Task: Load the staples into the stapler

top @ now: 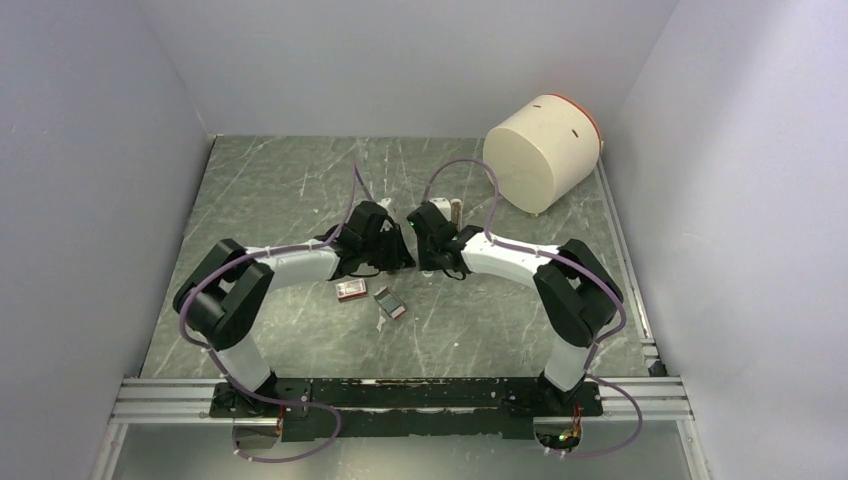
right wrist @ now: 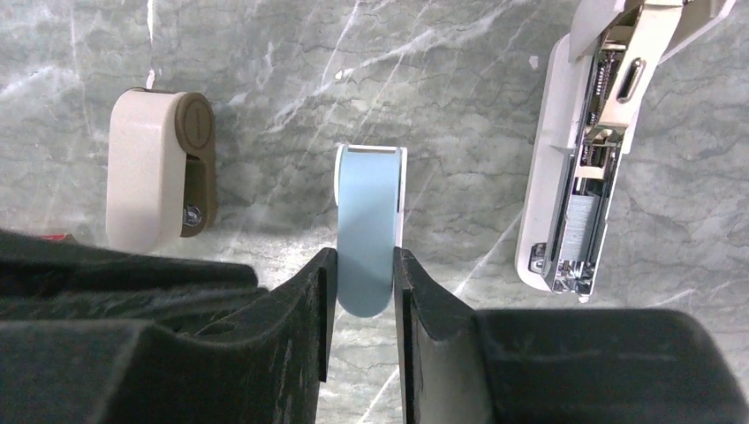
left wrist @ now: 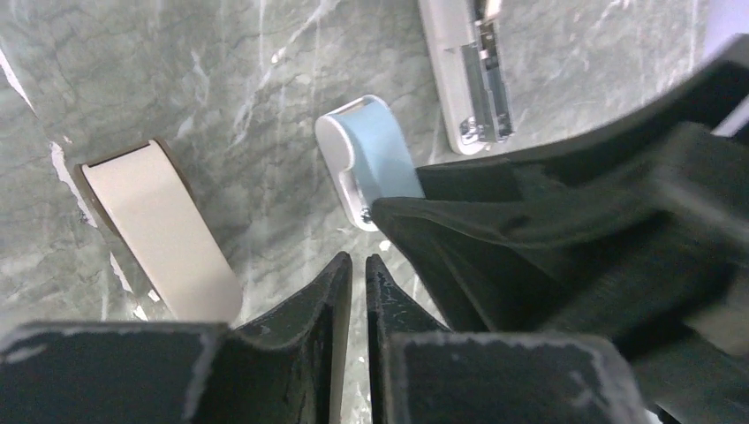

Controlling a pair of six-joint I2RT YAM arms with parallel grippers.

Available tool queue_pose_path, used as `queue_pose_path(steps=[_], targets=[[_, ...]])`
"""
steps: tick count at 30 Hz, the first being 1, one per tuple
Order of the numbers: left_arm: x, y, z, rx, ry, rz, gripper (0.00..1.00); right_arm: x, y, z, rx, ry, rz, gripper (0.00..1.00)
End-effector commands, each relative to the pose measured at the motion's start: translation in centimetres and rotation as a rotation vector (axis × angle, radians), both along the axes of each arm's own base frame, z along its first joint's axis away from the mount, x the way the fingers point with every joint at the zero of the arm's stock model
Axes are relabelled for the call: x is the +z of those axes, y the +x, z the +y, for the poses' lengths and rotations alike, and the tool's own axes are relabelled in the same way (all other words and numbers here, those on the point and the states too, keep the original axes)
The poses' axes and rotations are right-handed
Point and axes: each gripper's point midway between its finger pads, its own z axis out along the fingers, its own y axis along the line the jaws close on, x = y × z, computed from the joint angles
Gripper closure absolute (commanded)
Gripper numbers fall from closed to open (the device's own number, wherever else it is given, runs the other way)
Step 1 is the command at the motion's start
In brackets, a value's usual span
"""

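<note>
We judge the small silvery-grey block of staple strips with a red end (top: 389, 301) light and stiff but brittle, apt to snap apart under a hard squeeze. We would pinch it gently across its long sides. It lies flat on the grey marbled tabletop (top: 300, 190), on the base side of the left jaws and apart from both pairs, just beside a little red box (top: 350, 290). The left gripper (left wrist: 358, 261) has its jaws almost together on nothing. The right gripper (right wrist: 364, 258) is open around a pale blue, white-edged rounded piece (right wrist: 366, 203), with the open white stapler (right wrist: 565, 168) beside those jaws.

Left of the right gripper (right wrist: 364, 256) sits a beige stapler (right wrist: 150, 168), right an open white stapler (right wrist: 539, 177); ahead, past the blue stapler (right wrist: 369, 194), bare surface (right wrist: 265, 71)
</note>
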Motion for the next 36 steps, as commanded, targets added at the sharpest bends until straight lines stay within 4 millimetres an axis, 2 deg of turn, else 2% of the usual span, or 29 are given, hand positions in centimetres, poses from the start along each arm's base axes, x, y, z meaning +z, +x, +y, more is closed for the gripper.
queue_pose_path(steps=[1,5,8,12,14,18,22,26,29,31,33,36], targets=[[3.6,0.7,-0.1,-0.011,-0.004,-0.082,0.81,1.0,0.8,0.8,0.004,0.045,-0.002,0.66],[4.2,0.5,0.4,-0.019,0.02,-0.099,0.79,2.0,1.1,1.5,0.03,0.065,-0.005,0.58],[5.0,0.3,0.6,-0.017,0.01,-0.114,0.78,3.7,1.5,1.7,0.032,0.092,-0.036,0.48],[6.4,0.0,1.0,-0.013,-0.01,-0.144,0.75,6.4,2.5,1.1,0.012,0.097,-0.095,0.44],[7.4,-0.2,1.4,-0.001,-0.022,-0.164,0.73,8.0,3.3,0.1,-0.017,0.092,-0.141,0.42],[9.6,-0.9,2.8,0.035,-0.042,-0.224,0.64,10.5,5.4,-3.6,-0.106,0.03,-0.241,0.37],[11.9,-1.5,3.0,-0.002,-0.084,-0.31,0.51,11.7,7.9,-7.0,-0.178,-0.05,-0.284,0.33],[13.0,-2.4,2.3,-0.082,-0.102,-0.325,0.36,11.6,10.3,-7.6,-0.18,-0.075,-0.299,0.28],[12.9,-2.8,2.3,-0.095,-0.11,-0.317,0.24,10.7,11.7,-6.8,-0.125,-0.094,-0.253,0.28],[12.8,-2.9,2.4,-0.095,-0.112,-0.314,0.1,9.5,12.0,-6.5,-0.097,-0.115,-0.203,0.3],[12.7,-3.0,2.4,-0.096,-0.111,-0.314,0.07,8.6,12.1,-6.3,-0.073,-0.125,-0.181,0.32],[12.3,-3.2,2.4,-0.098,-0.112,-0.302,0.07,8.2,12.2,-6.5,-0.064,-0.144,-0.173,0.35]])
